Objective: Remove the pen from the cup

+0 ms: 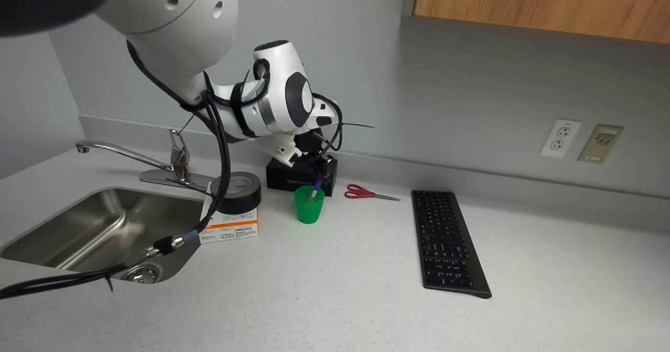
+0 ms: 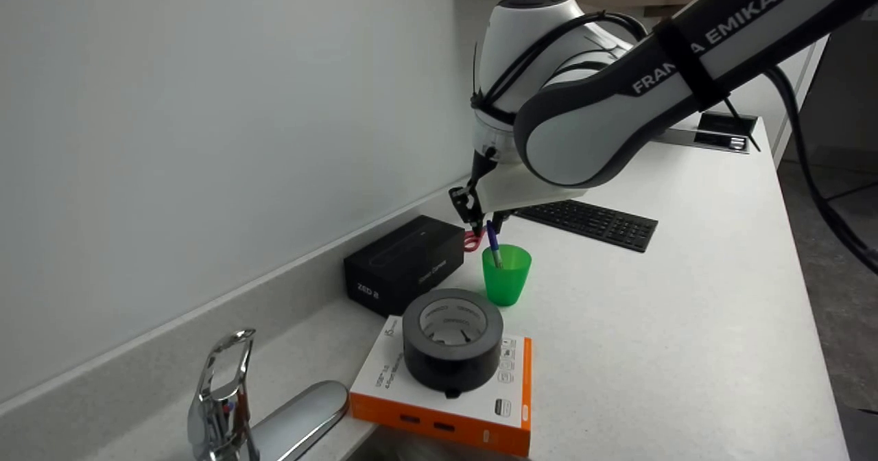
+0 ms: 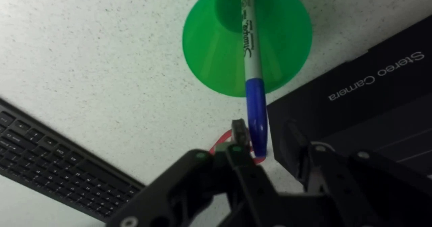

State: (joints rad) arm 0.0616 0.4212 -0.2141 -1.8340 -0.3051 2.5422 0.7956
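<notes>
The small green cup (image 1: 308, 208) stands upright on the counter and shows in both exterior views (image 2: 506, 284). The pen, a whitish marker with a blue cap (image 3: 257, 114), leans in the cup (image 3: 202, 51) with its cap above the rim. In an exterior view the pen (image 2: 494, 243) rises to the gripper (image 2: 488, 228), which points down over the cup. In the wrist view the gripper (image 3: 268, 135) is open, and the cap's end lies between its two fingers, closer to the left one. A space shows between the cap and the right finger. The pen's bottom end is out of view.
A black box (image 2: 405, 262) stands by the wall, close beside the cup. A black tape roll (image 2: 453, 351) lies on a white and orange box (image 2: 439, 413). Red scissors (image 1: 361, 192) and a black keyboard (image 1: 447, 242) lie farther along. A sink (image 1: 104, 226) with a faucet (image 1: 180, 161) is nearby.
</notes>
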